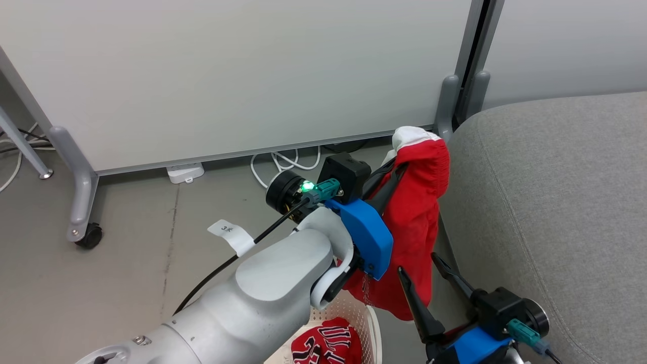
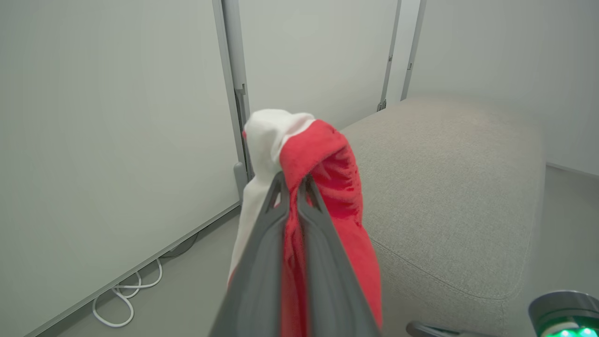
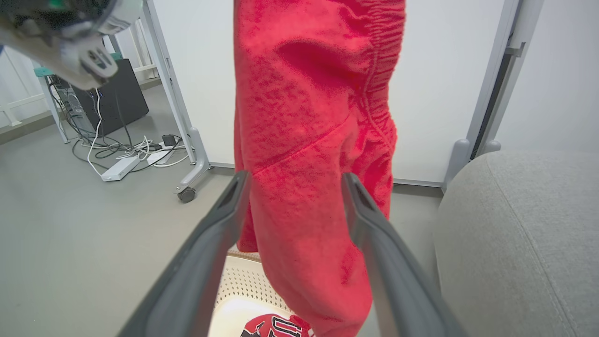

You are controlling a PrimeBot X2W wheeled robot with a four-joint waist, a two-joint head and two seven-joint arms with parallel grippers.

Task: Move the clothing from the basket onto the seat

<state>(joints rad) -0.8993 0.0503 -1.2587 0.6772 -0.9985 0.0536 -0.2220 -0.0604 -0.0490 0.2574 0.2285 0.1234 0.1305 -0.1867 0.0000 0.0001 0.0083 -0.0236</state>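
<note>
Right of the robot's working area stands the seat [image 1: 556, 202], a broad grey cushion, bare where visible, its rounded near edge just beside the hanging load. Below and left of that edge sits the basket [image 1: 373, 323], with the lettered jersey [image 1: 328, 346] lying inside.

The plain red garment [image 1: 414, 222], white trim uppermost, hangs with its long axis vertical and its lower end above the basket. The left hand [image 2: 294, 183] is clamped on the garment's top fold and carries it. The right hand [image 1: 418, 263] is spread wide and grasps nothing. Its fingers flank the garment's lower part; contact cannot be told.

Judgement: the carry runs toward the robot's right, and the right arm, once handed the garment, is the one to make it. The trailing hem must clear the cushion edge.
</note>
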